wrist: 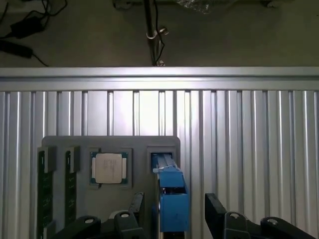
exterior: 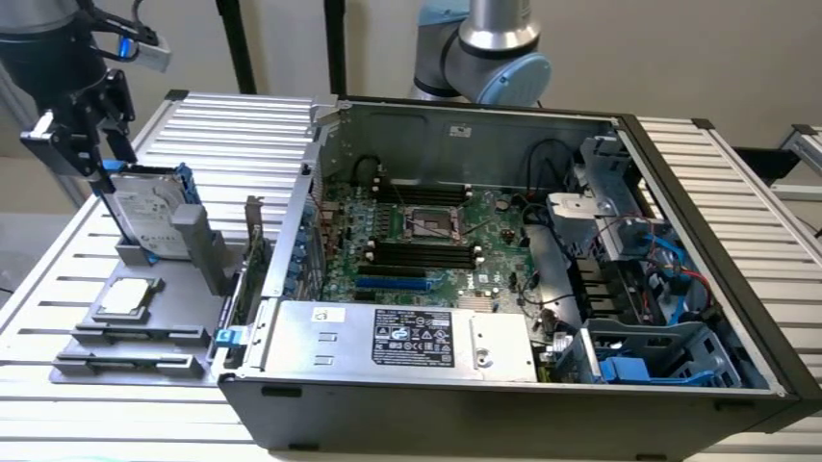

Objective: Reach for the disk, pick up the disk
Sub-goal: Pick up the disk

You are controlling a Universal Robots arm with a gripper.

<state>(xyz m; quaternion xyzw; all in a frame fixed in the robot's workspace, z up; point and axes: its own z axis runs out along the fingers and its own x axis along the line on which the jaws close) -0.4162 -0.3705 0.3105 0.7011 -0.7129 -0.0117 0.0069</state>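
The disk (exterior: 144,210) stands on edge in a slot of the grey holder (exterior: 141,339) at the exterior view's left, its white label facing out and blue rails along its edges. In the wrist view the disk (wrist: 172,201) is seen edge-on from above, as a blue rail. My gripper (exterior: 88,135) hangs just above the disk's top edge. Its jaws are open, and the gripper (wrist: 174,215) has one black finger (wrist: 135,211) on each side of the rail, with a gap on both sides. Nothing is held.
A small square chip (wrist: 108,168) lies in the holder beside the disk, and green memory sticks (wrist: 45,189) sit in slots further along. An open computer case (exterior: 514,241) with a labelled grey box (exterior: 404,337) stands on the slatted metal table (wrist: 239,129) at the exterior view's right.
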